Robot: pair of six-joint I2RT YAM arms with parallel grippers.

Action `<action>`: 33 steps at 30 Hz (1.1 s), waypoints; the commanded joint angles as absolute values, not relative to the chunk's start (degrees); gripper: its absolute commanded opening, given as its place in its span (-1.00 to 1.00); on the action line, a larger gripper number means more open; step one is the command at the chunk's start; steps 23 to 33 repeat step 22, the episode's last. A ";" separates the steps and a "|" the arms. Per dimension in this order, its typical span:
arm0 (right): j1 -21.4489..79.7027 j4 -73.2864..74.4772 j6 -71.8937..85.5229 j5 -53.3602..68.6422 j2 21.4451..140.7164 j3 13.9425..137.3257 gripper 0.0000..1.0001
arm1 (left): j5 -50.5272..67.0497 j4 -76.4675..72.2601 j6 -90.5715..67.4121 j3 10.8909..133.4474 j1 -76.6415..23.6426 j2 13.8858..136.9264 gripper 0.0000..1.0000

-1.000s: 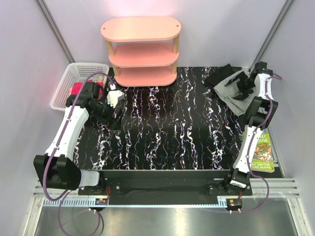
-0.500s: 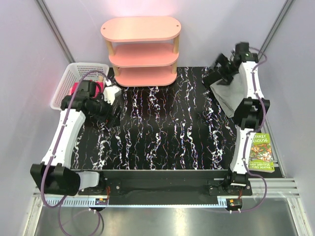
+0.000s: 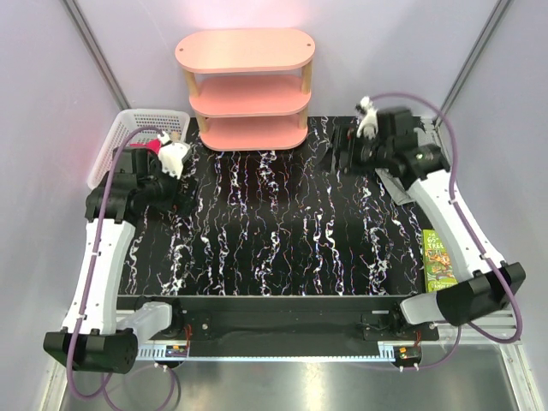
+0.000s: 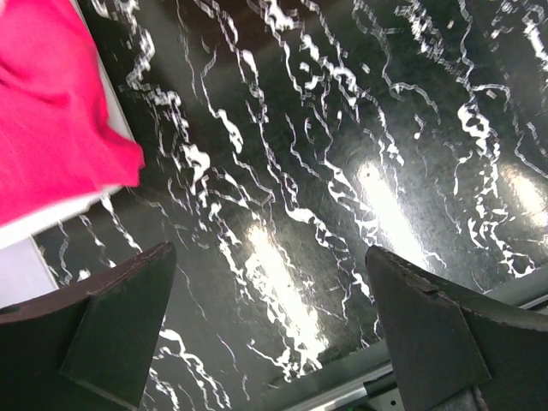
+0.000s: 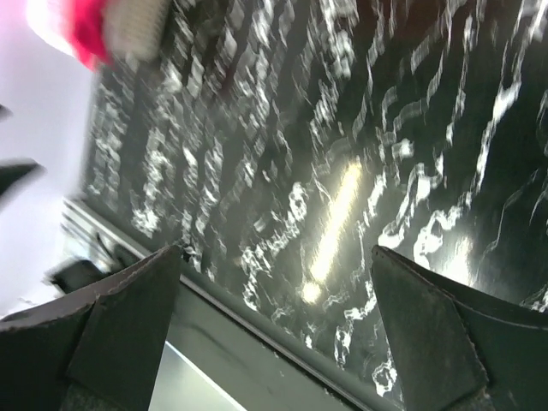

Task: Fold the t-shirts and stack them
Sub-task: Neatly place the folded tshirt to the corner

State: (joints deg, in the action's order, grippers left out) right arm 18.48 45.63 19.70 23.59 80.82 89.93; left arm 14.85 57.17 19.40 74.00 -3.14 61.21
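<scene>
In the top view a grey t-shirt [image 3: 396, 182] lies at the table's back right, mostly covered by my right arm. A magenta-pink t-shirt [image 3: 151, 145] sits in the white basket [image 3: 120, 137] at the back left and fills the upper left corner of the left wrist view [image 4: 51, 103]. My left gripper [image 3: 178, 199] hangs open over bare table beside the basket, its jaws [image 4: 270, 342] empty. My right gripper [image 3: 342, 152] is open above the table left of the grey t-shirt, also empty [image 5: 274, 342]. The right wrist view is blurred. I see no black t-shirt.
A pink three-tier shelf [image 3: 247, 86] stands at the back centre. A green-covered book [image 3: 439, 261] lies at the right edge. The table top [image 3: 274, 223] is black with white marbling. Its metal front rail [image 5: 257, 342] shows under the right jaws.
My right arm has swung from the back right corner, over the grey t-shirt, leftward toward the table's middle. My left arm has pulled back toward the basket. Both grippers stayed open.
</scene>
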 commanded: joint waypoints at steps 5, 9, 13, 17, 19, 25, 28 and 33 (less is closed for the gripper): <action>21.88 37.27 19.07 14.24 73.65 74.27 0.99 | 13.62 50.01 15.39 67.59 -2.02 58.10 0.98; 21.88 37.27 18.90 13.97 75.06 75.32 0.99 | 14.15 48.61 14.85 65.57 -2.02 57.83 0.98; 21.88 37.44 18.98 14.15 76.46 77.51 1.00 | 13.36 48.16 15.38 64.78 -1.93 56.87 0.98; 21.97 37.62 18.98 14.50 77.60 78.57 1.00 | 12.66 47.73 15.82 64.42 -1.85 55.99 0.98; 22.06 37.62 19.07 14.59 77.87 79.01 1.00 | 12.92 47.37 15.65 64.07 -1.76 55.72 0.98; 22.06 37.62 19.07 14.59 77.78 79.45 1.00 | 13.27 47.02 15.38 63.90 -1.50 55.72 0.98; 22.06 37.62 19.07 14.59 77.78 79.45 1.00 | 13.27 47.02 15.38 63.90 -1.50 55.72 0.98; 22.06 37.62 19.07 14.59 77.78 79.45 1.00 | 13.27 47.02 15.38 63.90 -1.50 55.72 0.98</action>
